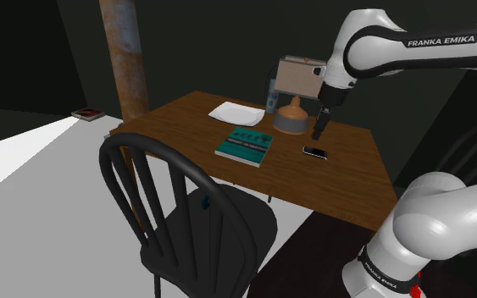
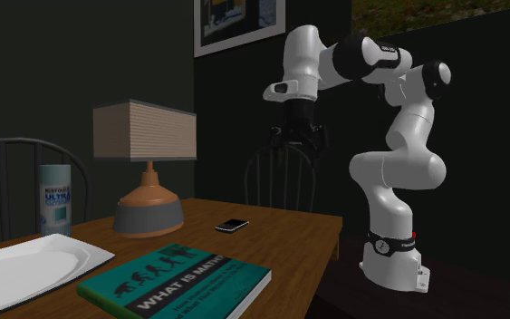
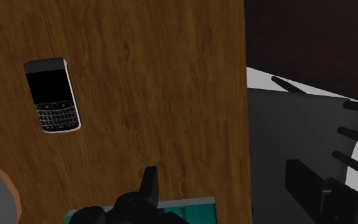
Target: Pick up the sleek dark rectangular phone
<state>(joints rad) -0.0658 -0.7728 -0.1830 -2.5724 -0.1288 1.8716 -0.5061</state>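
Observation:
The phone is a small black slab with a silver rim, a dark screen and a tiny keypad, lying flat on the wooden table. It lies near the lamp in the second exterior view. My black gripper hangs above the table, pointing down, well above the phone and off to one side of it. The second exterior view has the gripper well above the tabletop. In the wrist view the phone lies off to the side of the left finger. The gripper is open, with nothing between its fingers.
A lamp with a tan shade and round base stands just behind the phone. A teal book, a white plate and a spray can share the table. A black chair stands at the table's near side.

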